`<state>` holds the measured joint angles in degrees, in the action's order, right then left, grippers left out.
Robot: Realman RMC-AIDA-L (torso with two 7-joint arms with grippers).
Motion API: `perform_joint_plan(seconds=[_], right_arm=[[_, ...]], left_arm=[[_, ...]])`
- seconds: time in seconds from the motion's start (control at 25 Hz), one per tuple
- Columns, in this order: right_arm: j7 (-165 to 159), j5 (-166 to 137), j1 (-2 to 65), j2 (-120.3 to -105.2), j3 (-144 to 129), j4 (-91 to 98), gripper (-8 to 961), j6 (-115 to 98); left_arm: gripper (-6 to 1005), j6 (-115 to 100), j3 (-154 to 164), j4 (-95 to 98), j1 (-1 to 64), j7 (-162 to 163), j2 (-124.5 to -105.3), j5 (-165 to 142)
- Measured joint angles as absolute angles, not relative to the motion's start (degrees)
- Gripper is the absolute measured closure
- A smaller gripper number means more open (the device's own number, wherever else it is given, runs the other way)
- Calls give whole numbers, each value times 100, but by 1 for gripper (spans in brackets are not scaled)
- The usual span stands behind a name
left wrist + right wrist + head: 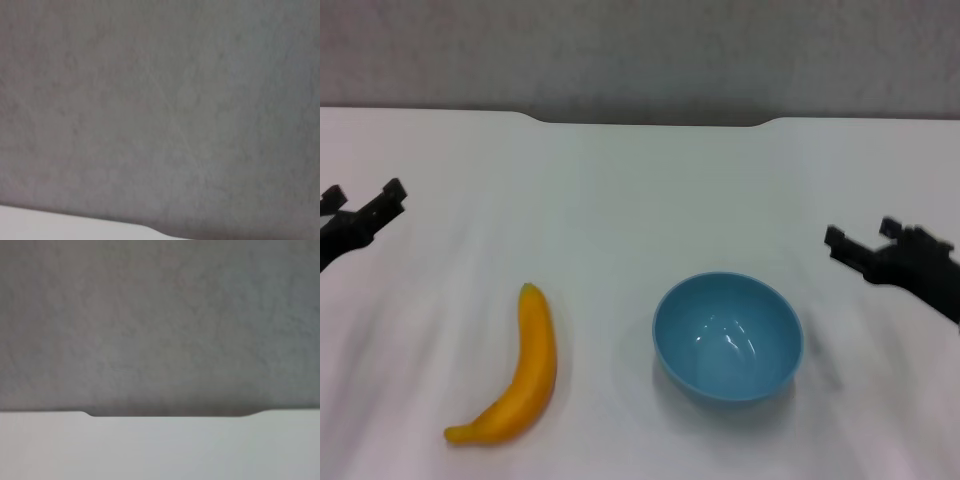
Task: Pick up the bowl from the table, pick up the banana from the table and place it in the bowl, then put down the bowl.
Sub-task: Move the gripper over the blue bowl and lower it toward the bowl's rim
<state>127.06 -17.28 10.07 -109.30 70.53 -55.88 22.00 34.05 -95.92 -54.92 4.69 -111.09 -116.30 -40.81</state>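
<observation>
white matte table fills the head view. near its front edge, a light-blue bowl sits upright and empty, and a yellow banana lies just to the robot's left of it, apart from it. the left gripper hovers at the far left, the right gripper at the far right, both well away from the objects with jaws spread and holding nothing.

left wrist view: grey wall, a sliver of table; no fingers or task objects.

right wrist view: wall above the table's notched far edge; nothing else.

judgement: nothing is picked up yet. next, the nearer right gripper likely must reach the bowl's rim and close on it.
</observation>
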Motion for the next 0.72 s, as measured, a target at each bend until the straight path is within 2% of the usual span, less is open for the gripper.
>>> perform_joint_plan(seconds=[0.12, 0.24, 0.36, 0.44, 0.72], right_arm=[[11874, -3066, 716, -10885, 6968, -6928, 75, 685], [11536, -3884, 454, -10849, 6791, -7914, 76, -216], [11621, -3921, 452, -10855, 6709, -8184, 76, -648], [11663, -3750, 606, -10808, 6602, -8174, 77, -941], [13479, -770, 1775, -10267, 5996, -7947, 79, -2336]], left_arm=[[114, 2758, -9410, -6471, 286, -9012, -11560, -5813], [116, 2737, -9530, -6945, 218, -7656, -11571, -7165], [118, 2738, -9649, -7343, 239, -6185, -11619, -8977], [140, 2747, -9662, -7473, 328, -5362, -11623, -9986], [183, 2804, -9698, -7519, 551, -4234, -11637, -11395]])
